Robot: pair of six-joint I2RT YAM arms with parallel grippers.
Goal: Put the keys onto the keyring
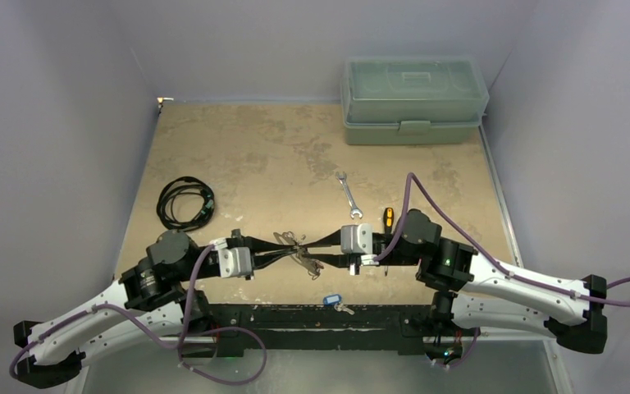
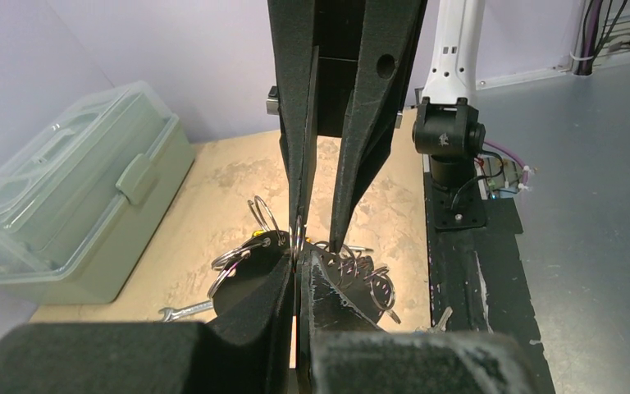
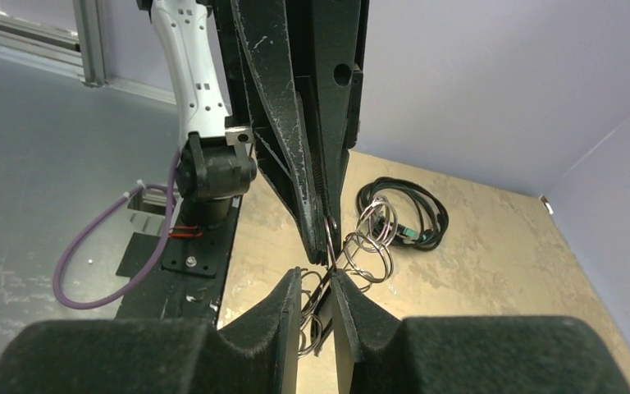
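Keyring (image 1: pixel 302 256) sits between the gripper tips. Left gripper (image 2: pixel 297 261) is pinched closed on one ring. Right gripper (image 3: pixel 316 287) has its jaws slightly parted around the loops. Blue key (image 1: pixel 330 300) lies at 6 o'clock of the keyring. Probably light, springy, slippery wire: you'd best grip a ring flat across its rim.

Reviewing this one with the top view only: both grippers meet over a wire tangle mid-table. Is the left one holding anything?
Observer: Yes. Its wrist view shows the left gripper shut on one thin ring.
Operator: And the right one?
Observer: The right gripper is slightly open in its own wrist view, and wire shows through the gap.
Operator: What is the tangle?
Observer: Up close it is a bunch of rings, several metal loops overlapping.
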